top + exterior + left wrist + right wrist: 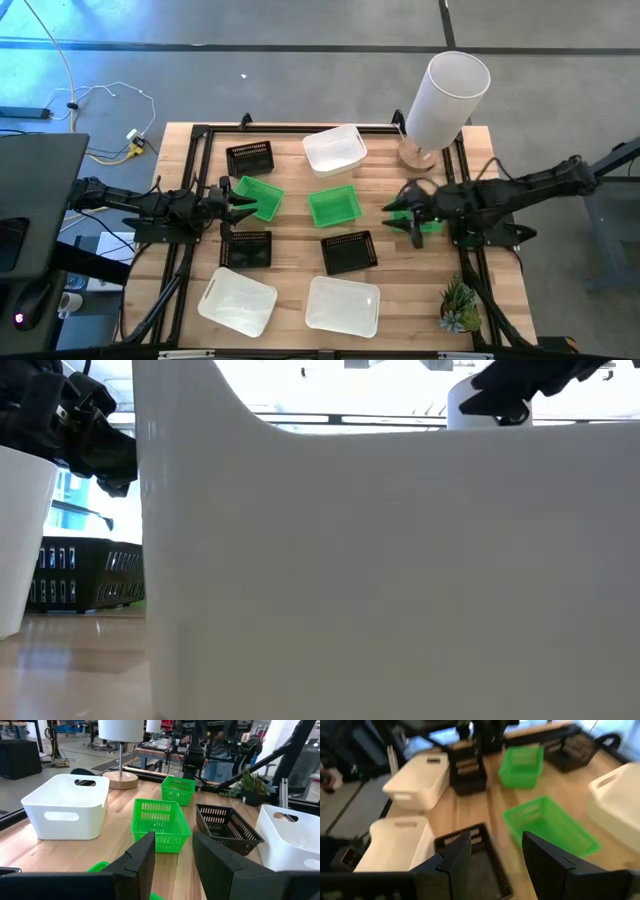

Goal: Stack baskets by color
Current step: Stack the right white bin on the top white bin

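Baskets: we counted nine on the counter [390, 300] in the high view, none of them stacked.
Green baskets: one [334, 207] sat at the centre of the frame; a second [259, 196] lay left of centre, at the left pincer's tips; a third [428, 220] showed only partly, right of centre, under the right pincer.
Black baskets: one [250, 158] sat in the upper left part of the counter, one [246, 249] at lower left, one [349, 252] just below the centre green basket.
White baskets: one [334, 149] sat at upper centre, one [238, 301] at lower left, one [343, 305] at lower centre.
Left pincer: [238, 201] we saw it at the left of the frame, pointing right, its fingers parted and reaching the near edge of the second green basket; we could not tell whether it gripped the rim.
Right pincer: [408, 214] we saw it right of centre, pointing left, fingers partly open over the third green basket, with nothing between them in its wrist view.
Low view: a white basket wall [400, 580] filled most of the frame, with a black basket [85, 574] at far left.
Other things: a tall white cylinder [446, 97] stood at upper right and a small plant [459, 306] at lower right.
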